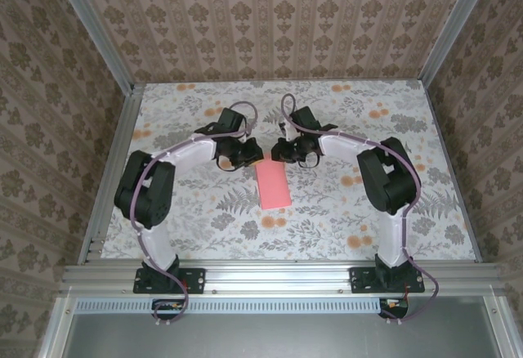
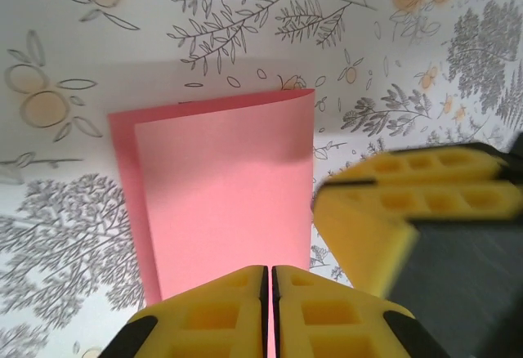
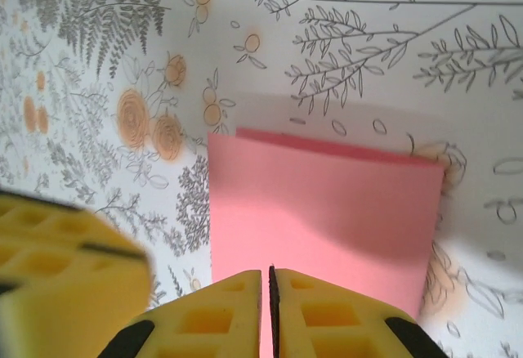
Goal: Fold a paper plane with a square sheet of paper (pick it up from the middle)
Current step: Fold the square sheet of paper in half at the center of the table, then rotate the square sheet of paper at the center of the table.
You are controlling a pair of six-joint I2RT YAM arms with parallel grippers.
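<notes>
Paper: the square sheet of paper (image 1: pixel 273 185), salmon pink, lies folded in 2 at the middle of the flowered table (image 1: pixel 204 211). Its layers are slightly askew, so a strip of the lower one shows.
My left pincer (image 1: pixel 242 155): jaws nearly closed at the sheet's far edge.
My right pincer (image 1: pixel 288 152): jaws nearly closed, just beside the left one.
Grip: I cannot tell whether either pinches the paper.

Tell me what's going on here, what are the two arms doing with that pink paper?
Both arms meet at the far end of the square sheet of paper, which lies on the floral table folded in half into a long rectangle, its layers slightly offset. The left gripper and the right gripper are each nearly closed at that end edge, side by side; I cannot tell whether either pinches the paper. There is no plane shape yet.
</notes>
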